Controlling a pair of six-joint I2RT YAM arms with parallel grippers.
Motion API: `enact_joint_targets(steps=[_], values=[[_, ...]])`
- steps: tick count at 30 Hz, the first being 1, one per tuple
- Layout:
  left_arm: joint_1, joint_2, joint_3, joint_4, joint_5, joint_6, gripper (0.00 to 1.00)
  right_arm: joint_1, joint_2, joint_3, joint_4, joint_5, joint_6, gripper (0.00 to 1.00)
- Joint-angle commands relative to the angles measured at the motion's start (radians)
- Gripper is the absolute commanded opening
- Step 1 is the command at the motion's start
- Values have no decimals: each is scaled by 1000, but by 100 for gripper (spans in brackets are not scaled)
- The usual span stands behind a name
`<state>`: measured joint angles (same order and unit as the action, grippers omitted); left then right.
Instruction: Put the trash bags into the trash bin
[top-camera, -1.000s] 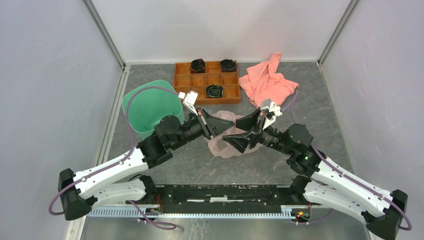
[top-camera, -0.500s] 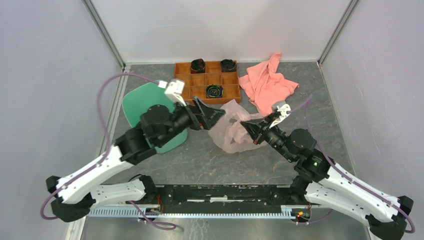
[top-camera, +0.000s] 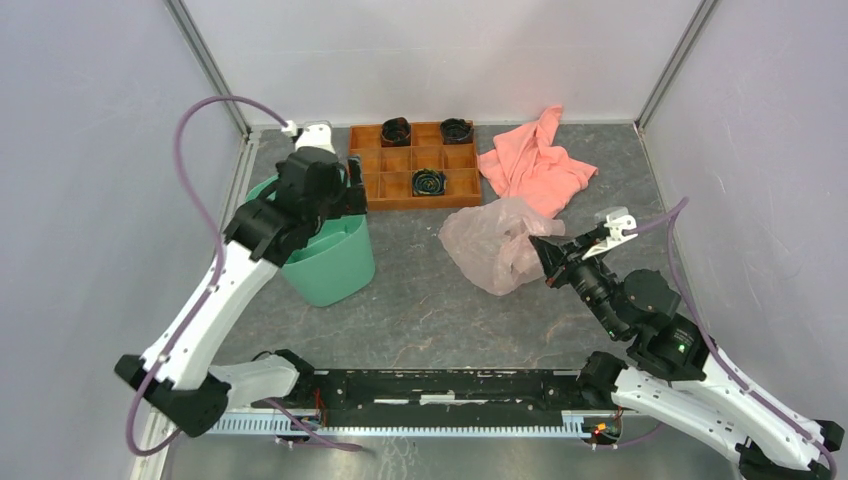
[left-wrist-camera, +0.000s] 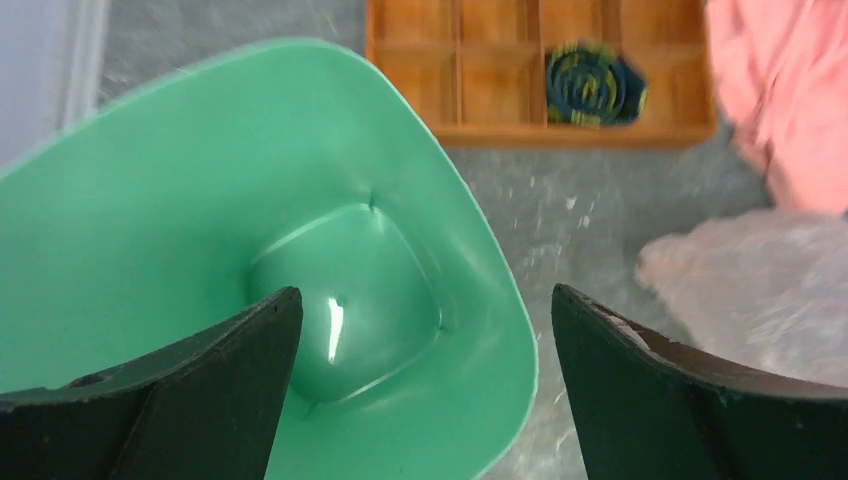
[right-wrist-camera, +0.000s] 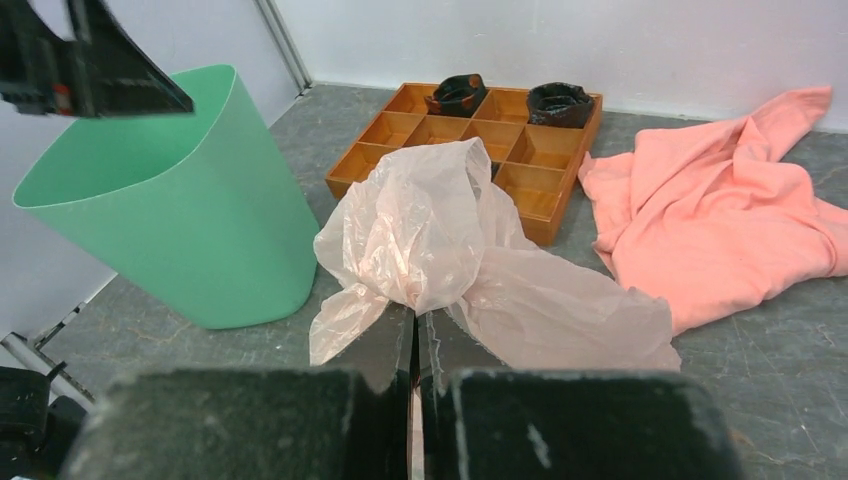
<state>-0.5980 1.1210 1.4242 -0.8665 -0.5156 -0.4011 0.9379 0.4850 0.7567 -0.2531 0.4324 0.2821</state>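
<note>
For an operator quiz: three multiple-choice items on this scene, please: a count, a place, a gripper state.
1. How many dark rolls sit in the orange tray? A one B three C five
2. Where is the left gripper? A above the trash bin B above the orange tray C at the near edge
3. The right gripper is: A open, empty B shut on the trash bag C shut on the trash bin's rim
Answers: B, three rolls show from above; A, its wrist view looks down into the bin; B, it pinches the film.
</note>
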Motion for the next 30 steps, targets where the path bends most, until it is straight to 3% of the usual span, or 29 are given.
enact_joint_targets(steps=[1, 6, 14, 21, 26, 30], values=[[68, 56, -45, -4, 260, 133, 100, 4, -12, 29, -27, 36, -4, 1], [68, 79, -118, 53, 329, 132, 99, 4, -13, 15, -5, 18, -9, 1], [69, 104, -93, 26, 374, 142, 78, 4, -34, -62, 69, 31, -61, 1], [67, 115, -74, 21, 475, 129, 33, 4, -14, -57, 81, 31, -98, 1], [36, 117, -17, 12, 569, 105, 15, 4, -10, -36, 76, 44, -131, 1], [-120, 129, 39, 11, 541, 49, 10, 4, 5, 32, 49, 73, -175, 1]])
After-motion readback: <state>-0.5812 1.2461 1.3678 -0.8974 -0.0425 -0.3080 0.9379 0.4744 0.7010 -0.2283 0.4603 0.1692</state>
